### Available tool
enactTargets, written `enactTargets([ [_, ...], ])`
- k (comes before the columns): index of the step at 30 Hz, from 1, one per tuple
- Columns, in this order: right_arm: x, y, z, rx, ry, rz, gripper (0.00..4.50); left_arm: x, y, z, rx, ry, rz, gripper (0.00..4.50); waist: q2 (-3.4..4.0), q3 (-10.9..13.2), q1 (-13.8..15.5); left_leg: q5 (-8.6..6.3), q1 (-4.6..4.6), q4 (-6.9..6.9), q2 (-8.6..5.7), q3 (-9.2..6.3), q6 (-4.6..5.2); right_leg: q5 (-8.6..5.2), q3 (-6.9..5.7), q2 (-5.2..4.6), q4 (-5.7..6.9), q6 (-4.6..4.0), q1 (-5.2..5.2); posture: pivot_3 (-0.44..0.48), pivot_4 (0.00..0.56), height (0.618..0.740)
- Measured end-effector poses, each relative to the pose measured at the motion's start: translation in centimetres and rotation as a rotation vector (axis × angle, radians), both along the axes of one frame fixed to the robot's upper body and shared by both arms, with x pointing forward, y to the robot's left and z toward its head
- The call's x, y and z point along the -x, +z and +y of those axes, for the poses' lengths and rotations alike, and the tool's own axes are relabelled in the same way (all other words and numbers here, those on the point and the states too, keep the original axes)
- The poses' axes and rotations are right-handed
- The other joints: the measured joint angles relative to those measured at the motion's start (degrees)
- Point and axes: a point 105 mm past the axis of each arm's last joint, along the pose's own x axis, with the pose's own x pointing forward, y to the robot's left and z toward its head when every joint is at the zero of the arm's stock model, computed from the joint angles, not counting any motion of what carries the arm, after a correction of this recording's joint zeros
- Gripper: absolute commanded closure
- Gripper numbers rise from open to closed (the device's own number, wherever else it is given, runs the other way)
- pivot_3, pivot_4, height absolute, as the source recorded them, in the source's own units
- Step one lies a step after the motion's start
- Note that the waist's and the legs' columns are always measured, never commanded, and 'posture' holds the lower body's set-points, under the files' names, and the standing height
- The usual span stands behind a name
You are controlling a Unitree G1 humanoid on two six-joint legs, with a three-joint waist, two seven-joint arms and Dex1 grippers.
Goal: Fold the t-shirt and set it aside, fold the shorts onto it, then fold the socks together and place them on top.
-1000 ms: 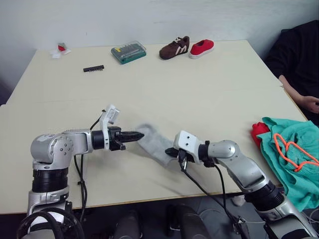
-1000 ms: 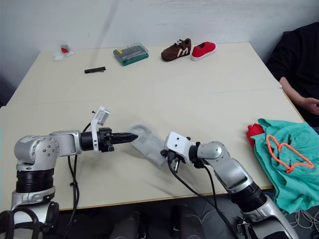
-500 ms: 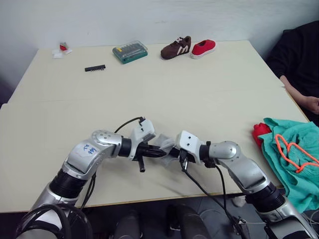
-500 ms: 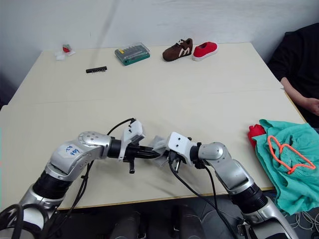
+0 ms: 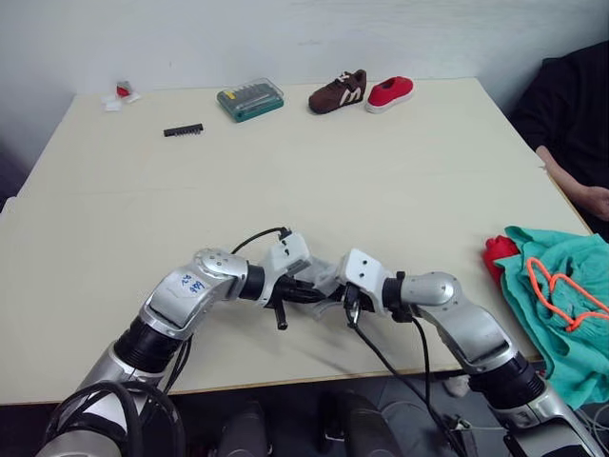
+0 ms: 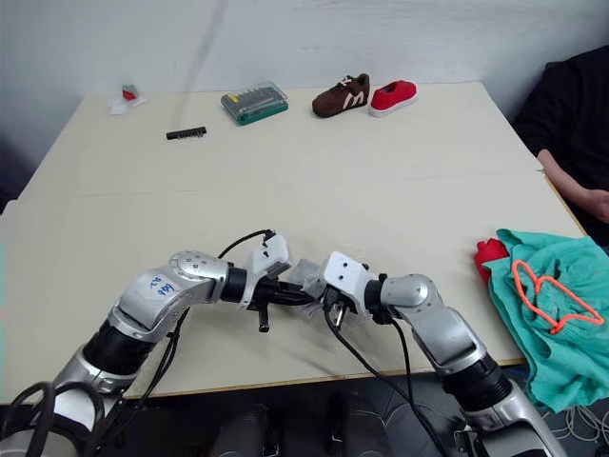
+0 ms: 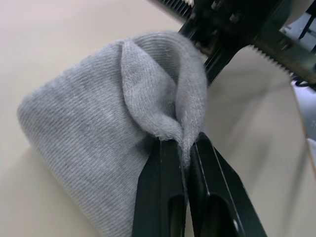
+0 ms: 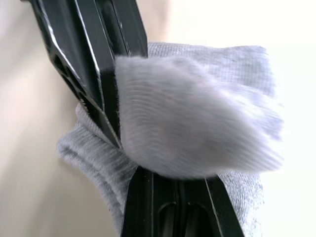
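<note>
Socks sit bunched at the near middle of the surface, between the two tools. Light grey ribbed knit, folded over on itself into a small lump; the left wrist view shows a rounded fold with one edge curling up into a lip. Left tool is pressed together, pinching that curled edge of the socks between its black fingers. Right tool comes in from the opposite side, tip to tip with the left one; its fingers look pressed close with grey knit bulging over them, so it is pinching the socks too.

Shorts lie in a loose teal-green heap at the right edge of the surface, orange drawstring looped on top. T-shirt shows as a red bit sticking out from under the shorts' left side; whether it's folded is hidden.

Far edge of the surface: green bit case, brown shoe, red shoe just beside it, black bit strip, small white-and-red item in the far left corner. Person's hand rests at the right edge, near the shorts.
</note>
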Motion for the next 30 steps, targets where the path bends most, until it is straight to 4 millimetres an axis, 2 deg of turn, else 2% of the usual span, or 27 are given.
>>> enactTargets([
  [5, 0.3, 0.2, -0.7, -0.015, -0.04, 0.022, 4.5, -0.4, -0.1, -0.3, -0.006, -0.007, -0.021, 4.46, 0.0, 0.0, -0.1, 0.0, 0.0, -0.01, 0.01, 0.0, 0.01, 0.0, -0.01, 0.01, 0.0, 0.01, -0.01, 0.0, 0.15, 0.74],
  [7, 1.0, 0.7, -2.0, -0.02, -0.074, 0.037, 4.5, -0.4, -0.1, -0.6, 0.001, -0.012, -0.019, 4.46, 0.06, 0.0, 0.3, -0.01, -0.09, 0.0, -0.01, -0.06, 0.03, -0.01, -0.04, 0.0, -0.03, 0.03, -0.03, 0.0, 0.15, 0.74],
  [9, 1.2, 1.9, -4.0, -0.018, -0.13, 0.029, 4.5, -0.4, -0.1, -0.6, 0.002, -0.012, -0.018, 4.46, 0.06, 0.0, 0.2, -0.02, -0.09, 0.01, -0.02, -0.05, 0.06, 0.01, -0.03, 0.0, -0.08, 0.06, -0.02, 0.0, 0.15, 0.74],
  [12, 1.1, 4.3, -4.4, -0.072, -0.166, 0.0, 4.5, -0.5, -0.2, -0.6, 0.001, -0.011, -0.017, 4.46, 0.07, 0.0, -0.3, -0.02, -0.03, -0.03, 0.01, -0.04, 0.04, 0.01, -0.02, 0.03, -0.05, 0.07, -0.01, 0.0, 0.15, 0.74],
  [15, 0.7, 6.6, -2.9, -0.132, -0.143, -0.03, 4.5, -0.5, -0.3, -0.7, 0.005, -0.017, -0.008, 3.7, 0.08, 0.0, -0.3, 0.05, 0.03, -0.21, 0.02, -0.06, -0.02, 0.0, -0.03, 0.06, -0.04, 0.04, -0.04, 0.0, 0.15, 0.74],
  [17, 0.5, 7.3, -1.8, -0.144, -0.119, -0.048, 4.5, -0.3, -0.3, -1.0, 0.015, -0.031, -0.001, 3.09, 0.08, 0.0, -0.2, 0.08, 0.01, -0.25, 0.01, -0.06, -0.03, 0.0, -0.04, 0.05, -0.06, 0.04, -0.06, 0.0, 0.15, 0.74],
  [22, 0.2, 5.7, 1.0, -0.12, -0.057, -0.003, 4.5, 0.0, -0.2, -1.3, 0.023, -0.055, 0.008, 1.52, 0.08, 0.0, -0.2, 0.07, -0.07, -0.18, -0.04, -0.04, 0.04, 0.0, -0.04, 0.0, -0.11, 0.05, -0.07, 0.0, 0.15, 0.74],
  [25, -0.3, 4.3, 1.2, -0.083, -0.06, 0.016, 4.5, 0.1, -0.1, -1.3, 0.024, -0.059, 0.006, 0.67, 0.08, 0.1, -0.2, 0.07, -0.07, -0.15, -0.04, -0.04, 0.05, 0.01, -0.04, 0.0, -0.1, 0.05, -0.06, 0.0, 0.15, 0.74],
  [30, -0.4, 3.0, 0.0, -0.01, -0.065, 0.0, 4.5, 0.3, 0.1, -1.0, 0.032, -0.055, 0.009, 0.67, 0.08, 0.1, -0.2, 0.08, -0.06, -0.17, -0.03, -0.04, 0.05, 0.0, -0.04, 0.01, -0.09, 0.05, -0.06, 0.0, 0.15, 0.74],
])
